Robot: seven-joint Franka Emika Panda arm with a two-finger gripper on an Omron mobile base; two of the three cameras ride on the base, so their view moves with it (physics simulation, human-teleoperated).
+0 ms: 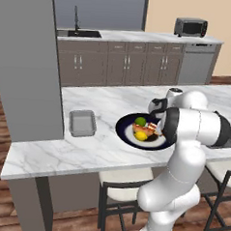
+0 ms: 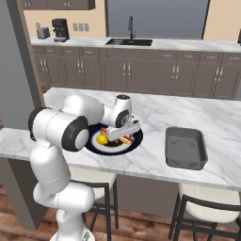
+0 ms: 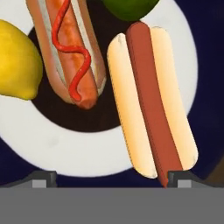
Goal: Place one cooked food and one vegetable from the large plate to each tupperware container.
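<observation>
The large plate (image 1: 124, 130) (image 2: 106, 149) (image 3: 65, 153) sits on the marble island. It carries a ketchup-topped hot dog (image 3: 70, 57), a plain hot dog (image 3: 151, 100) (image 2: 126, 139), a yellow lemon-like item (image 3: 13, 65) (image 1: 141, 135) (image 2: 101, 140) and a green item (image 3: 131, 6) (image 1: 140, 121). My gripper (image 3: 111, 179) (image 1: 154, 123) (image 2: 120, 136) hovers low over the plate, open, nothing between its fingers. The plain hot dog's near end lies by one fingertip (image 3: 181, 178). One tupperware container (image 1: 82, 122) lies left of the plate, the other (image 2: 185, 147) to its right; both look empty.
Stools (image 1: 120, 185) (image 2: 207, 212) are tucked under the island's near edge. A grey pillar (image 1: 24, 58) rises at the island's left end. Across the room, the back counter holds a sink (image 2: 129, 41), a toaster oven (image 1: 190, 26) and a coffee machine (image 2: 60, 29).
</observation>
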